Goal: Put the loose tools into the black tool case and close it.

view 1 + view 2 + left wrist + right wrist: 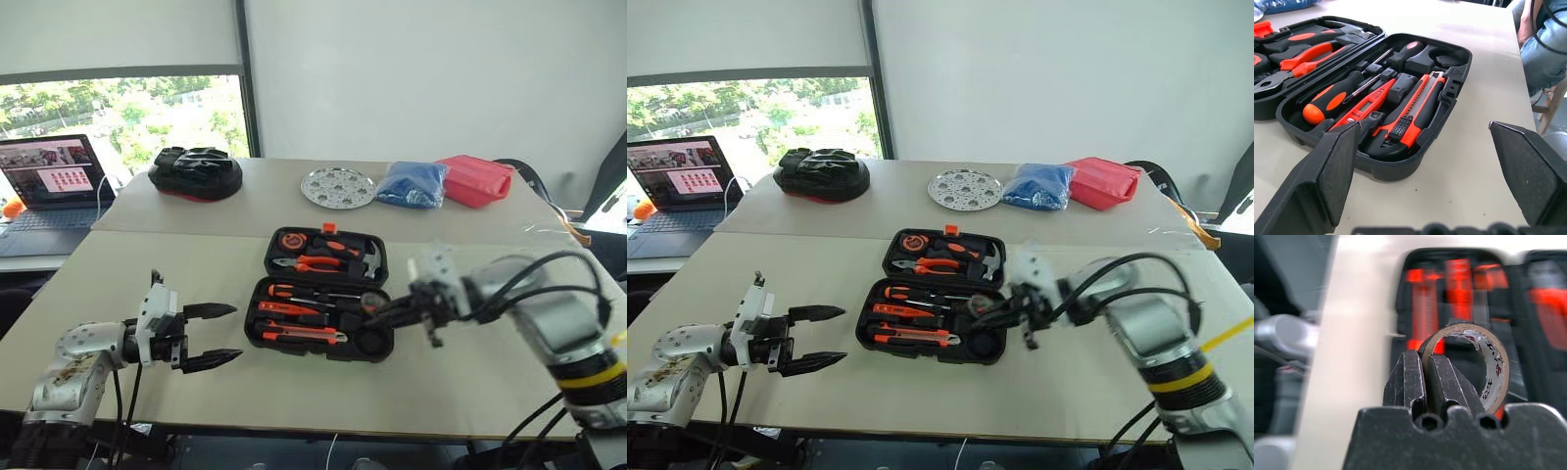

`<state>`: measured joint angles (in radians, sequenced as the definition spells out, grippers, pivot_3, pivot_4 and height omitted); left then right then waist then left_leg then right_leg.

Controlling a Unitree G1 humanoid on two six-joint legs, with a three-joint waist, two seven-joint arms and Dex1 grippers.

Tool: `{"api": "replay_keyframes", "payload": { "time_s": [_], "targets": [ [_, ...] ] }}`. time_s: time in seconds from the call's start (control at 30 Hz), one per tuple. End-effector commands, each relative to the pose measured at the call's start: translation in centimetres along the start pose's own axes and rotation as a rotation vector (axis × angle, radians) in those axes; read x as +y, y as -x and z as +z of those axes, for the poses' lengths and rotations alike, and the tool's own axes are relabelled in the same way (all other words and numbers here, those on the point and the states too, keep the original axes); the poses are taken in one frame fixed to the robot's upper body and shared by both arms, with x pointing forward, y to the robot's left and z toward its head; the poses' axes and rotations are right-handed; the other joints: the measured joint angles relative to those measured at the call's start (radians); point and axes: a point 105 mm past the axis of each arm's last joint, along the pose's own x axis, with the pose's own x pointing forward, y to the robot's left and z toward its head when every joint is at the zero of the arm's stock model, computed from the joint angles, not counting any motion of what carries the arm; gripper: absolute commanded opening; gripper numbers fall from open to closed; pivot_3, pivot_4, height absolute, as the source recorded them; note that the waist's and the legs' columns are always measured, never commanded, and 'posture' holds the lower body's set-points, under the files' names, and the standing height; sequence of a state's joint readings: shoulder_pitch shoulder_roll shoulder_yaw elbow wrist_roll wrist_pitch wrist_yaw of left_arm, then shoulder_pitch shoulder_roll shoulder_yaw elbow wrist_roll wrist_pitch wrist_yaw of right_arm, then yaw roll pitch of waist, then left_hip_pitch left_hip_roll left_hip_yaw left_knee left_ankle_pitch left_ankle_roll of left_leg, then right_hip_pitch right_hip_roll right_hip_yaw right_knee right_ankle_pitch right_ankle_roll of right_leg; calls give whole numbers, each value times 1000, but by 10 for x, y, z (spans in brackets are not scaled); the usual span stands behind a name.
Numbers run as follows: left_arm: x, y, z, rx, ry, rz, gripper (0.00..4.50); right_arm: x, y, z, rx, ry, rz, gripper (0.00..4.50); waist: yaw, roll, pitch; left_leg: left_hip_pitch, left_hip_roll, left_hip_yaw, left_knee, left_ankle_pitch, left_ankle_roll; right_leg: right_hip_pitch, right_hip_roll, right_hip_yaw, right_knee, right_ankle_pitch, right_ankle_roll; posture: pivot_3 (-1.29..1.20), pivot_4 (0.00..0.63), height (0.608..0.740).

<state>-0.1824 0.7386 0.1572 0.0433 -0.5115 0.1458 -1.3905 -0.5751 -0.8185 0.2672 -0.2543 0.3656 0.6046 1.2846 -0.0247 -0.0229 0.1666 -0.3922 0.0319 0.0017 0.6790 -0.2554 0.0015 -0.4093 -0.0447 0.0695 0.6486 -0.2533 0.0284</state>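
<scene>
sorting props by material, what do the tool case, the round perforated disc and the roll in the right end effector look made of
Tool case: matte black moulded plastic, shaped recesses.
Round perforated disc: probably metal, silvery sheen, punched holes.
Roll: seemingly tape on a brown cardboard core with a printed inner face; the right end effector pinches its wall.

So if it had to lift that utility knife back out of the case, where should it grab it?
Probably by the knife's middle, coming from above with fingers across its narrow width. It lies flat in a recess along the case's front edge, beside the tester pen, so the ends are boxed in. The left gripper stands open nearby, while the right gripper pinches a tape roll.
</scene>
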Motion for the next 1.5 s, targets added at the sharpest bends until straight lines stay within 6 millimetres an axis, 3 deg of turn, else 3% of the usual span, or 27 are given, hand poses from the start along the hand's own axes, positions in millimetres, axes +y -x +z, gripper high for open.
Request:
{"api": "replay_keyframes", "payload": {
  "time_s": [0.03, 0.27, 0.43, 0.5, 0.53, 0.6, 0.7, 0.8, 0.87, 0.93, 1.03, 1.13, 1.17, 1.27, 1.33, 1.4, 1.5],
  "targets": [
    [-7, -3, 5, 9, -59, -44, 4500, 2, -3, -7, 68, 17, -21, 12, 4, 0, 0, 0, 0, 0, 0, 0, 0, 0, 0, 0, 0, 0, 0, 0, 150, 740],
    [-11, -4, 1, 19, -59, -61, 4500, -3, -15, -37, 202, 41, -39, 12, 5, 0, 0, -1, 1, 1, 0, 0, 0, -2, 1, 0, 0, 0, 0, 0, 150, 740],
    [-11, -3, 1, 22, -61, -57, 4500, -15, -9, -47, 290, 84, -99, 12, 6, -1, 0, -1, 1, 1, 0, 0, 0, -2, 1, 0, 1, 0, 0, 0, 150, 740],
    [-11, -2, 1, 24, -62, -54, 4500, -16, -6, -48, 310, 87, -94, 772, 6, -1, 0, -1, 1, 1, 0, 0, 0, -2, 2, 0, 1, 0, 0, 0, 150, 740],
    [-11, -1, 1, 25, -62, -51, 4500, -14, -4, -48, 316, 73, -83, 917, 6, -1, 0, -1, 1, 1, 0, 0, 0, -2, 2, 0, 1, 0, 0, 0, 150, 740],
    [-10, 0, 1, 27, -61, -42, 4500, -17, -4, -35, 248, 115, -108, 1658, 7, -1, 0, 0, 1, 1, 0, 0, 0, -2, 2, 0, 1, 0, 0, 0, 150, 740],
    [-2, 4, 4, 13, -49, 20, 4500, -4, 8, -5, 44, 64, -38, 2625, 13, -1, 0, -1, 0, 1, 0, 0, 0, -2, 1, 0, 0, 0, 0, 0, 150, 740],
    [8, 11, 4, 6, -22, 93, 4500, 0, 37, 7, -100, 22, -46, 2625, 13, -1, 0, -8, 1, 0, 0, 0, 0, -9, 1, 0, 1, 0, 0, 0, 150, 740],
    [14, 15, 2, 10, 1, 130, 4500, -7, 58, -4, -119, 12, -118, 2625, 14, -1, 0, -11, 0, -1, 1, 0, 0, -12, 1, -1, 1, 1, 0, 0, 150, 740],
    [19, 17, 0, 16, -2, 164, 4500, -10, 67, -13, -133, -7, -165, 2625, 13, -1, 0, -11, 0, 0, 1, 0, 0, -12, 1, -1, 1, 1, 0, 0, 150, 740],
    [40, 18, -8, 40, 35, 287, 3797, -20, 72, -45, -101, -45, -279, 2649, 11, -2, 0, -10, 1, 0, 1, 0, 0, -11, 1, -1, 1, 1, -1, 0, 150, 740],
    [62, 13, -19, 78, 40, 400, 2822, -29, 67, -78, -37, -24, -367, 2016, 11, -2, -1, -8, 1, 0, 1, 1, 0, -10, 2, -1, 2, 2, -2, 0, 150, 740],
    [69, 10, -21, 85, 37, 437, 2377, -36, 66, -84, -26, -4, -414, 1601, 10, -2, -1, -8, 0, 1, 1, 1, -1, -10, 2, 0, 3, 2, -1, 0, 150, 740],
    [81, -7, -24, 84, 43, 486, 1516, -62, 64, -93, -12, 48, -585, 705, 3, -2, -1, -8, 0, 2, 2, 1, -2, -12, 2, 2, 6, 2, -1, 0, 150, 740],
    [88, -18, -29, 107, 53, 513, 711, -72, 60, -96, -4, 76, -639, 5, -1, -2, -1, -8, -1, 2, 2, 2, -3, -13, 2, 3, 8, 2, -1, 0, 150, 740],
    [91, -25, -32, 127, 66, 525, 92, -79, 56, -98, 1, 93, -671, 0, -1, -2, -1, -8, -1, 2, 2, 2, -3, -13, 2, 3, 9, 2, -1, 0, 150, 740],
    [88, -43, -35, 151, 82, 482, 92, -85, 45, -92, -19, 118, -697, 0, -1, -2, -1, -8, 0, 2, 1, 2, -3, -13, 2, 3, 9, 2, -1, 0, 150, 740]
  ]
}}
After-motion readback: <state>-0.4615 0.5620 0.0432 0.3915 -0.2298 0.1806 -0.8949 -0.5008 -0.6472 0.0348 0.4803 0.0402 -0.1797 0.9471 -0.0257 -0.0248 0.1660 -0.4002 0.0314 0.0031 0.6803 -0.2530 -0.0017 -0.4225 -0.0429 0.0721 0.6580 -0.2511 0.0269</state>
